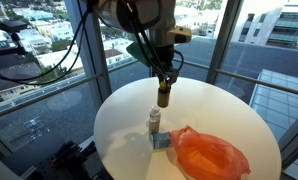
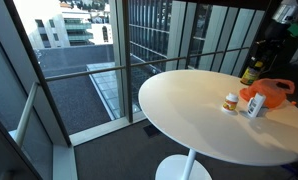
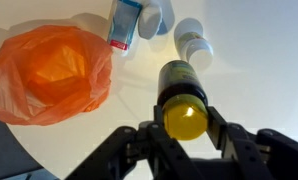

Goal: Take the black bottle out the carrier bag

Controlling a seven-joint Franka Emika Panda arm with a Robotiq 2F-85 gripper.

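- In the tool (image 3: 184, 125), clamped tight, the black bottle (image 3: 181, 90) sits outside the orange carrier bag (image 3: 51, 70).
- A loose grip could drop it on the bench (image 1: 119, 110).
- Swung low, it could topple the white pill bottle (image 3: 194, 45) nearby.

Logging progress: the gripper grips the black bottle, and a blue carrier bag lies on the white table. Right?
Not blue: the wrist view shows an orange carrier bag on the white table. The gripper does grip the black bottle.
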